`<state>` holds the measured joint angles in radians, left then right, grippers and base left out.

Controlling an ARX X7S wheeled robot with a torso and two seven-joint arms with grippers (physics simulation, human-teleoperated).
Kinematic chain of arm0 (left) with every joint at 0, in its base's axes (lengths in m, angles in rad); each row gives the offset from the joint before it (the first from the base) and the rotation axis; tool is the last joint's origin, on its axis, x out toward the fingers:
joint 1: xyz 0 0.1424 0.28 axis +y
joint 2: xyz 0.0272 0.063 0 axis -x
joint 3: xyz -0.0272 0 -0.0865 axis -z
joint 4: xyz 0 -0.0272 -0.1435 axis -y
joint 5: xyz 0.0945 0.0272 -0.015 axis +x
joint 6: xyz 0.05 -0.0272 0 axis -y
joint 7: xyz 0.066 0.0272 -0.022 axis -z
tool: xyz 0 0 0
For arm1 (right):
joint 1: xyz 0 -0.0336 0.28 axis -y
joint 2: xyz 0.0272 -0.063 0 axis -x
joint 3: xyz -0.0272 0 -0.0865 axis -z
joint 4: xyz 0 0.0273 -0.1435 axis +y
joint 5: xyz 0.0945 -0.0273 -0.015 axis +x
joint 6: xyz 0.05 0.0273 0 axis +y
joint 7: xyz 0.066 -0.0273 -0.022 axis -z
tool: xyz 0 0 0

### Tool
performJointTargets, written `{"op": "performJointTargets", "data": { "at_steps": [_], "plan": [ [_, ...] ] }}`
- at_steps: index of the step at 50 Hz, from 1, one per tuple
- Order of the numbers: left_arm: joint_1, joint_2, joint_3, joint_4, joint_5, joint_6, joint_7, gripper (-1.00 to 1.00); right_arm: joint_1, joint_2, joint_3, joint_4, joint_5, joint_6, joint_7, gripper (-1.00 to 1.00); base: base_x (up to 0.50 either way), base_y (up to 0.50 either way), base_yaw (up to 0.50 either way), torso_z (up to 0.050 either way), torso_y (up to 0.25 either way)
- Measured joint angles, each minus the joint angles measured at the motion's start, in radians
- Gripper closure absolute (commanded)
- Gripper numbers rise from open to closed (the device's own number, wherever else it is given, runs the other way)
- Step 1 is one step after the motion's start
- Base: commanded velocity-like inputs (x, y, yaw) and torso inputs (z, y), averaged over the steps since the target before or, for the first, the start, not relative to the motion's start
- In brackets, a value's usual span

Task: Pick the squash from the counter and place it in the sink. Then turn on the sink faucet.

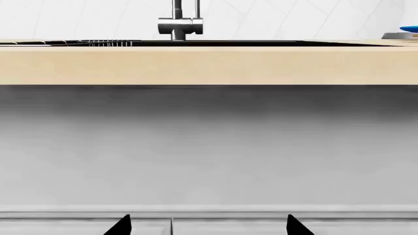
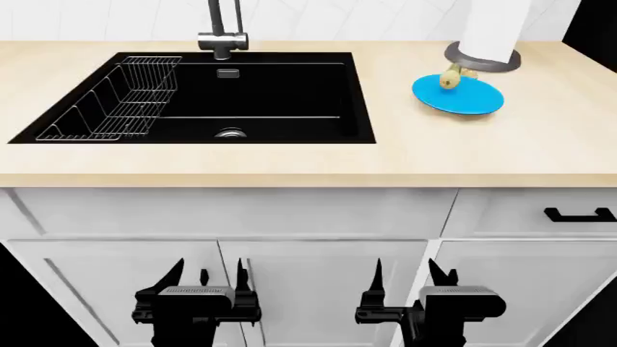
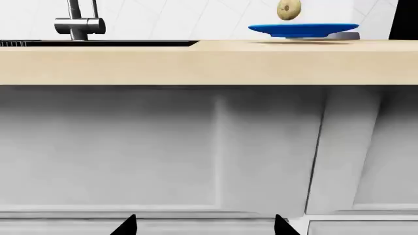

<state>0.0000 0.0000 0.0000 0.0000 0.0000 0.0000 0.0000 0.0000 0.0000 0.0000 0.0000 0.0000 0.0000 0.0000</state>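
The small tan-yellow squash (image 2: 449, 76) is in the air above the far side of a blue plate (image 2: 458, 96) on the beige counter (image 2: 289, 159), to the right of the black sink (image 2: 279, 94). In the right wrist view the squash (image 3: 289, 9) shows above the plate (image 3: 304, 30). The grey sink faucet (image 2: 222, 32) stands behind the basin and shows in both wrist views (image 1: 179, 22) (image 3: 80, 22). My left gripper (image 2: 207, 278) and right gripper (image 2: 415, 275) hang low before the white cabinet doors, below counter height. Both are open and empty, with fingertips (image 1: 121, 226) (image 3: 127, 226) spread wide.
A wire dish rack (image 2: 115, 101) sits in the sink's left part. A white paper-towel roll on a grey base (image 2: 490, 36) stands right behind the plate. A black drawer handle (image 2: 579, 215) is at the right. Cabinet fronts (image 2: 318, 217) face both grippers.
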Motion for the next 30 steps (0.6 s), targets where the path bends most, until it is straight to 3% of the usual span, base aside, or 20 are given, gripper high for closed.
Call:
{"op": "performJointTargets", "data": {
  "at_steps": [13, 30],
  "plan": [
    [-0.002, -0.026, 0.034, -0.006, -0.012, 0.0, -0.035, -1.0, -0.002, 0.027, -0.031, -0.01, 0.009, 0.028, 0.043, -1.0, 0.0, 0.0, 0.0, 0.0, 0.0],
    [0.001, -0.059, 0.078, 0.003, -0.026, 0.002, -0.079, -1.0, 0.001, 0.058, -0.07, -0.02, 0.029, 0.057, 0.087, -1.0, 0.0, 0.0, 0.0, 0.05, 0.023]
  ]
}}
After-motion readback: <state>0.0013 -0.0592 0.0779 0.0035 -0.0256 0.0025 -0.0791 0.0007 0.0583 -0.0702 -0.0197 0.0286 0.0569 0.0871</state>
